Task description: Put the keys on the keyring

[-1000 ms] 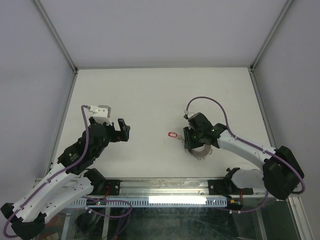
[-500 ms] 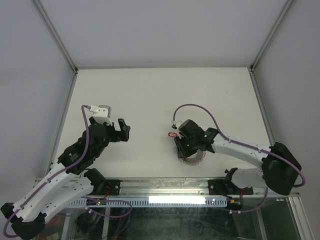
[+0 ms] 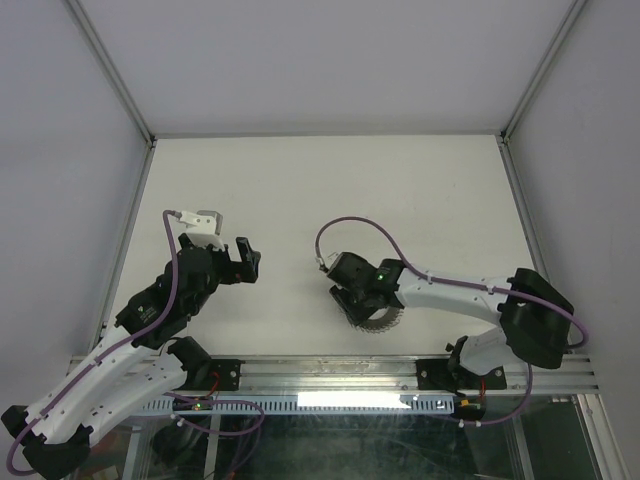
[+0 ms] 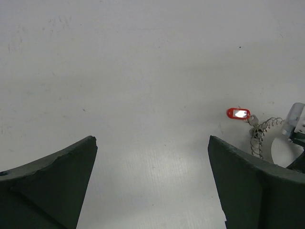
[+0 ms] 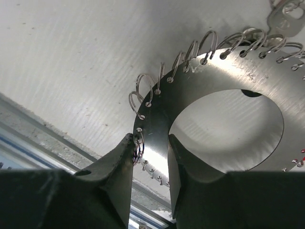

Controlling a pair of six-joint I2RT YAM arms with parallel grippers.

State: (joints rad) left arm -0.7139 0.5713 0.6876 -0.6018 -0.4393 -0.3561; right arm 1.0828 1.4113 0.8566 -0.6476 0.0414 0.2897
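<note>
Right tool (image 5: 150,143) pinches the flat silver loop-fringed keyring (image 5: 228,71) at 8 o'clock (jaws half-closed); left tool (image 4: 151,139) spread wide, empty.

Overhead plus wrist close-ups (keyring (image 5: 224,71) shared)

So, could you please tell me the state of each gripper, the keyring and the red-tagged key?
left gripper: open, holding nothing.
right gripper: shut on the keyring's flat band.
keyring: clamped in the right gripper, with small wire loops along its outer edge.
red-tagged key: lying on the table against the keyring's loops; cannot tell whether it is hooked on.
</note>
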